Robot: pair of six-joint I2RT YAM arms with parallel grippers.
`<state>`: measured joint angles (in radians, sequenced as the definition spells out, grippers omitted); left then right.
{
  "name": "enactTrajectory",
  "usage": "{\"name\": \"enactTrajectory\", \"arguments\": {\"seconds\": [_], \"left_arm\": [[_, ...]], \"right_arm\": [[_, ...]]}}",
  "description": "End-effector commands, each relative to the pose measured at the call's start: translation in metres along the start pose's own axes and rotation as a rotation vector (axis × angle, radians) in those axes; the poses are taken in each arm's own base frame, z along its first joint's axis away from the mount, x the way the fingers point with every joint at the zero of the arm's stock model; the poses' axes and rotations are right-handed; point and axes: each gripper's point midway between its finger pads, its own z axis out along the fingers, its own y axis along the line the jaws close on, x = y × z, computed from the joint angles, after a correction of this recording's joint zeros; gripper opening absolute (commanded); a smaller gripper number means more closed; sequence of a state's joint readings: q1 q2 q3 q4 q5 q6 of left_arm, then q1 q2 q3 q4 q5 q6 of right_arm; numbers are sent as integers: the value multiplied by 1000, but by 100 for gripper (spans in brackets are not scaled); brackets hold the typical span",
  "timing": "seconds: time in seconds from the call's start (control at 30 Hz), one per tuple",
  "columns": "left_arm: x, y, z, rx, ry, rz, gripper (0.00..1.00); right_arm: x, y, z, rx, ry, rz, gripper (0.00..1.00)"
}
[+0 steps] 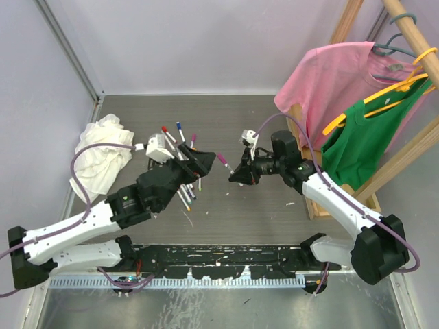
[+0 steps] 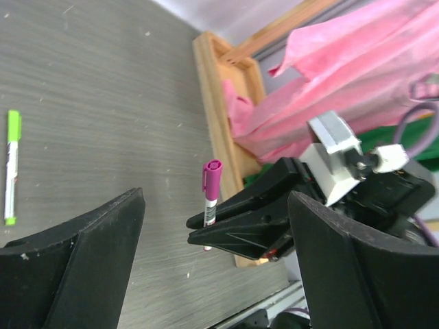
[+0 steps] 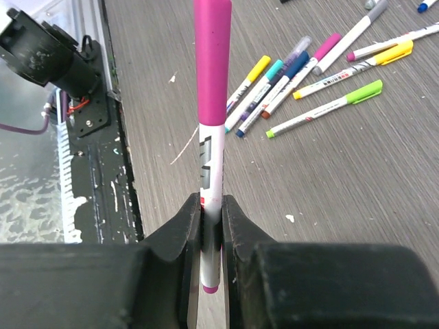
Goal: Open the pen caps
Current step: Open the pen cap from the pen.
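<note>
Right gripper (image 1: 239, 174): fingers together, clamped on the lower end of a thin white marker barrel (image 3: 211, 164); the barrel stands straight out from the jaws, with its fingertip-sized magenta plastic cap (image 3: 212, 62) on the free far end, seated and not yet pulled;

Left gripper (image 1: 203, 162): fingers wide apart, holding nothing; in its wrist view the magenta cap shows in the gap ahead, between the two black fingers, touching neither as far as I can tell;

Key relation: the pen's long axis runs from the right jaws toward the left gripper, up and leftward in the top view, cap end leading; the left arm is nearer the cap, whose tip lies just beside its fingertips; judgement: the next move calls for the left fingers to shut across the cap, then pull along that axis, away from the right gripper;

Elsewhere: loose marker pens (image 3: 295, 75) lie capped on the grey wood-grain table (image 1: 274, 205) near the left arm, with caps in yellow, teal, blue, magenta and lime; one lime-capped pen (image 2: 12, 164) lies apart;

Writing: dark print on the held barrel and the loose pens, too small or blurred to read; no brand legible
</note>
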<state>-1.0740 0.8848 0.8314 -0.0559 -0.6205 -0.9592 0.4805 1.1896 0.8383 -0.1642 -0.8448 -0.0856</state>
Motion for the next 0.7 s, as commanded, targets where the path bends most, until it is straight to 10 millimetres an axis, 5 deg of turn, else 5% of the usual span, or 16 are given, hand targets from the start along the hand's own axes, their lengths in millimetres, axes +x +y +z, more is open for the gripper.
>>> {"name": "enactTrajectory", "arguments": {"seconds": [0.0,0.27,0.67], "left_arm": [[14,22,13,-213,6,21,85],[27,12,48,-262,-40,60,74],[44,4,69,-252,-28,65,57]], "right_arm": [[-18,-8,-3,41,-18,-86,1],[-16,-8,-4,43,-11,-99,1],[-12,-8,-3,44,6,-137,1]]}}
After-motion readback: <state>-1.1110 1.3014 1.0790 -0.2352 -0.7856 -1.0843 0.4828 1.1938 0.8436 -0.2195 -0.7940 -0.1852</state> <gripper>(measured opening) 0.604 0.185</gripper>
